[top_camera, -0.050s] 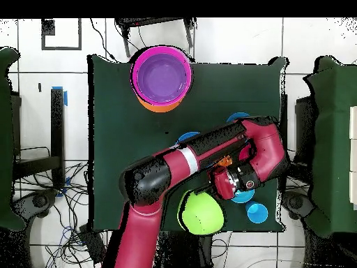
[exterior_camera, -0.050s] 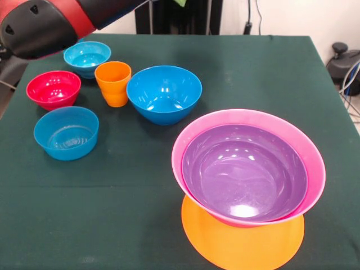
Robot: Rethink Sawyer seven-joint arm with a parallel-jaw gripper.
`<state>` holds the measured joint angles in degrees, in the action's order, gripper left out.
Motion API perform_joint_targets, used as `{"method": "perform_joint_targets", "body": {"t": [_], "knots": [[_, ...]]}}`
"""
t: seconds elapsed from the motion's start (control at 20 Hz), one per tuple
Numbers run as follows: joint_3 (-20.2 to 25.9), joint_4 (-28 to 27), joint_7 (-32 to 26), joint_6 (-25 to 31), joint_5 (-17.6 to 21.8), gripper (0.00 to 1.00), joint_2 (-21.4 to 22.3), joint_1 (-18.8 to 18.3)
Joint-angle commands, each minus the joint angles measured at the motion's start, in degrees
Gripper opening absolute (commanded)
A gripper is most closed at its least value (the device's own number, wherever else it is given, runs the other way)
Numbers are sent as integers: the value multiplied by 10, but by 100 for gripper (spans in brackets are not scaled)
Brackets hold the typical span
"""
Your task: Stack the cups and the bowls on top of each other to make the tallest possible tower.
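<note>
On the dark green cloth-covered tabletop [exterior_camera, -0.050s: 140, 197] the tower so far is a flat round glossy orange plastic bowl [exterior_camera, -0.050s: 242, 239] as base, with a large glossy pink plastic bowl [exterior_camera, -0.050s: 312, 163] sitting on it and a glossy purple plastic bowl [exterior_camera, -0.050s: 242, 169] nested inside the pink one, all open side up. Well apart from it stand the loose pieces: a mid-sized glossy blue plastic bowl [exterior_camera, -0.050s: 164, 93], an orange plastic tumbler cup [exterior_camera, -0.050s: 113, 83] just beside it, a small red plastic bowl [exterior_camera, -0.050s: 53, 88], and two small light blue plastic bowls, one nearer the camera [exterior_camera, -0.050s: 66, 132] and one farther [exterior_camera, -0.050s: 87, 58]. In the overhead view a lime green plastic bowl [top_camera, -0.050s: 202, 212] is held in the gripper, up above the table. The red and black arm [top_camera, -0.050s: 209, 157] hangs over the small pieces; the tool itself is hidden beneath the wrist, so I cannot tell whether it is wide or narrow. These pieces look light, stiff, thin-walled and slippery; a rim pinch, one finger inside and one outside, seems the surest hold, and the tapered cup could also be gripped across its body.
</note>
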<state>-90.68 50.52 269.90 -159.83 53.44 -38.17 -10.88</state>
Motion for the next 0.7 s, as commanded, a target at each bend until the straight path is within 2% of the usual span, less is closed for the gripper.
{"method": "perform_joint_targets", "body": {"t": [0.05, 0.4, 0.7], "knots": [[-16, 41, 23, -2, 14, 0, -39, 15], [-23, 52, 31, -15, 4, 0, -58, 8], [-32, 105, 33, -67, 12, 0, -66, 5]]}}
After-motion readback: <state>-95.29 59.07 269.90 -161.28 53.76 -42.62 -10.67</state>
